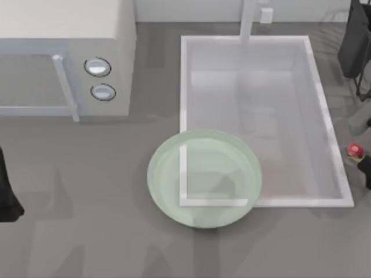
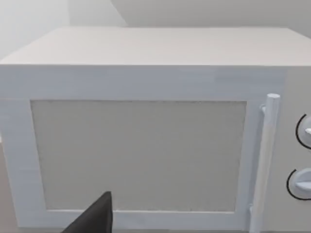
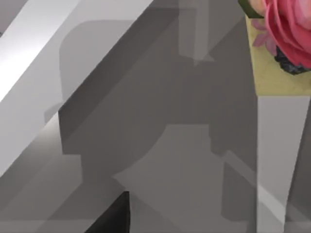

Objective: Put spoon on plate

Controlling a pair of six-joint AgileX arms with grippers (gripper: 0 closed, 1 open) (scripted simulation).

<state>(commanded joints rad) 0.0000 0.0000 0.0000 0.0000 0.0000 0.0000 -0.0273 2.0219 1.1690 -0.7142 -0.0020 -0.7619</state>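
Looking down on the bench (image 1: 87, 231), where is the spoon?

Only the spoon's (image 1: 355, 150) little red knob shows from above. It sits at the top view's far right edge, just beside the dark right gripper (image 1: 365, 167). The right wrist view sees the knob close up like a pink rosette, with the thin white handle (image 3: 274, 160) running away from it. The bowl is out of sight.

Is the gripper grasping it?

I cannot tell whether the right gripper is clenched on the spoon or released. The same goes for the left arm (image 1: 7, 200), parked at the bench's left edge and facing the microwave (image 1: 64, 52).

And the plate?

The pale green plate (image 1: 168, 191) lies well away from the right gripper, towards the top view's left. The white sink (image 1: 331, 133) spreads between them, and the plate overlaps the sink's near corner.

So how should the step in hand go?

My judgement is that the step is securing and carrying the spoon. First confirm a firm hold on the thin handle near the knob, since it could twist. Then lift clear of the sink rim and travel across it, keeping the spoon level. Lower it over the plate's middle before letting go, so that it neither slides off nor drops into the sink.
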